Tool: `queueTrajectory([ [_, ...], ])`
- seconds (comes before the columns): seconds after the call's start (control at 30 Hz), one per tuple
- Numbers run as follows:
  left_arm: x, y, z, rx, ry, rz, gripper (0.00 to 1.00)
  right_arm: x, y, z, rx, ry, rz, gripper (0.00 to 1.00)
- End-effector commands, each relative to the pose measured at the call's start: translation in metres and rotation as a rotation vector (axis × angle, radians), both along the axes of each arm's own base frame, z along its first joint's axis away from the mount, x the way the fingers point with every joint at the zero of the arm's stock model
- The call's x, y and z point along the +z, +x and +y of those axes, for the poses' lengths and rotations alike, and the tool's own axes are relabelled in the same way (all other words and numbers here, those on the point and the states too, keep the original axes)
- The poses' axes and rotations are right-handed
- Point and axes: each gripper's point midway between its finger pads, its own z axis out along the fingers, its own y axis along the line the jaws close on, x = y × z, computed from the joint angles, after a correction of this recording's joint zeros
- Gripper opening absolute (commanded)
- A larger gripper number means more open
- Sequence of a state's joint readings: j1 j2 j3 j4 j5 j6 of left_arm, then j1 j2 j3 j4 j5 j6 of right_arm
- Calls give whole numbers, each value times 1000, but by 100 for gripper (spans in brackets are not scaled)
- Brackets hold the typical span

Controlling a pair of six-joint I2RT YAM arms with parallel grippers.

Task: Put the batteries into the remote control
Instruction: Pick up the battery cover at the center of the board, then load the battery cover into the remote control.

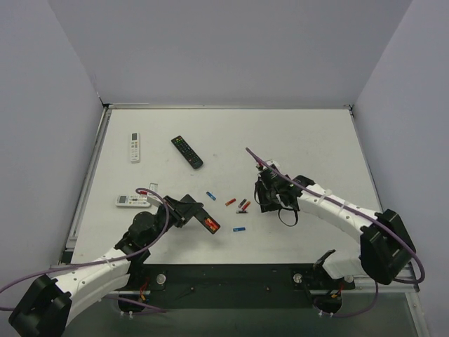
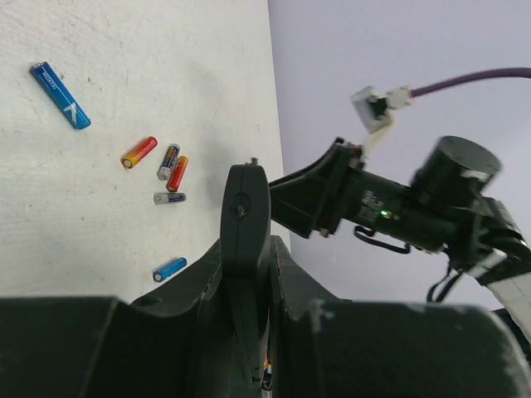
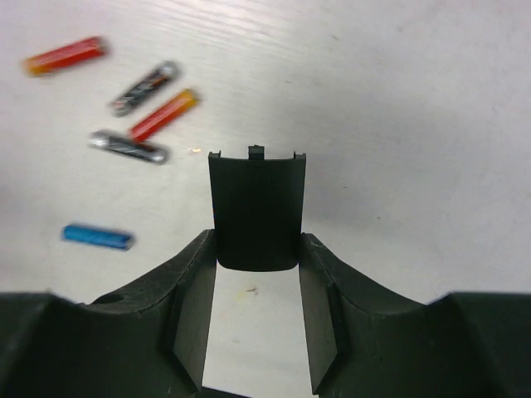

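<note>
My left gripper (image 1: 198, 215) is shut on the slim black remote control (image 1: 208, 222), held edge-on between the fingers in the left wrist view (image 2: 244, 240). Red-orange shows in its open end in the top view. My right gripper (image 1: 269, 199) is shut on the small black back cover (image 3: 255, 211), gripped by its near end just above the table. Between the arms lie loose batteries: a blue one (image 1: 210, 196), a red-orange one (image 1: 230, 201), a dark and red-orange cluster (image 1: 243, 206) and a blue one (image 1: 239, 229). They also show in the right wrist view (image 3: 163, 114).
A black remote with coloured buttons (image 1: 187, 152) lies at the back centre-left. One white remote (image 1: 135, 147) lies at the back left, another (image 1: 132, 201) beside my left arm. Grey walls stand round the white table (image 1: 309, 140).
</note>
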State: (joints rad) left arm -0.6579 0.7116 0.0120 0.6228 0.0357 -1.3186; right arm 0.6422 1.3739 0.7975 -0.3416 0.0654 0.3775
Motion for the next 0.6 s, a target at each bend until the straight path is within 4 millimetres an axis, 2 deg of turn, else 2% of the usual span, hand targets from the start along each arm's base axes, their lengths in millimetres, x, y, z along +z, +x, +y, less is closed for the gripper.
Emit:
queueTrajectory([
  [0.0,40,5,-6,-15,-73,-111,0,61,0,32,210,56,-128,8],
  [0.17,45,8,-8,-15,-88,-118,0,106,-20,74,432,116,-207,8],
  [0.2,45,8,-8,-14,-88,-118,0,111,-32,89,511,138,-203,8],
  [0.23,46,9,-9,-14,-86,-124,0,123,-34,98,539,159,-218,8],
  [0.33,52,10,-11,-18,-95,-136,0,137,-50,124,651,194,-214,8],
  [0.57,59,11,-13,-23,-120,-143,0,138,-72,162,788,163,-179,8],
])
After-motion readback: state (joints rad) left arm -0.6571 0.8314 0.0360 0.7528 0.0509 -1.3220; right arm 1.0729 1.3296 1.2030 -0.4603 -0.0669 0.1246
